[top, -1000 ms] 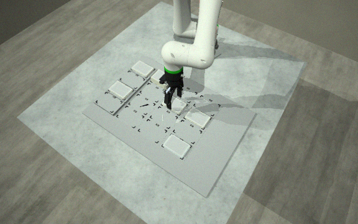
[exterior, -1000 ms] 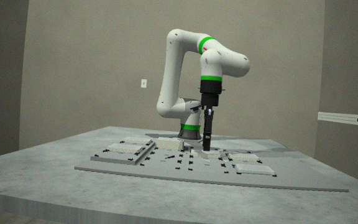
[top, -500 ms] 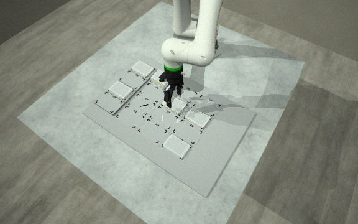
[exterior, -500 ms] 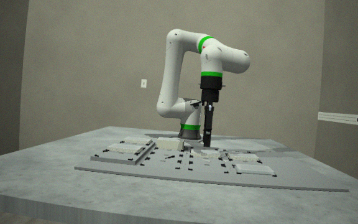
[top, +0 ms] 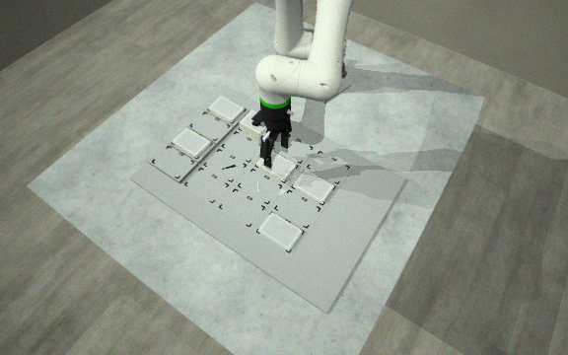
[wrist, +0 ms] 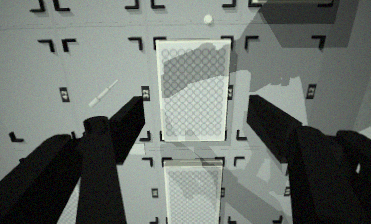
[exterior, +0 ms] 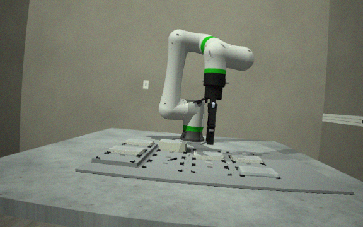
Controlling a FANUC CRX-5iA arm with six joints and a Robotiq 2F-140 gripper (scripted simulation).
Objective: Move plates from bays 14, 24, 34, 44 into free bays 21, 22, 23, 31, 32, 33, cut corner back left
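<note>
A sealed plate lies flat in bay 22. My gripper is open and empty above it, one finger over each long side. Another plate lies in bay 21. On the raised column 4, one plate lies in bay 14 and one plate in bay 34. Bays 24 and 44 show bare. The cut corners are too small to tell.
The deep-well block stands in bay 13. Bay 41 holds a plate. A pale stick lies in bay 32, a dark piece in bay 33, and a white round piece near bay 23's edge.
</note>
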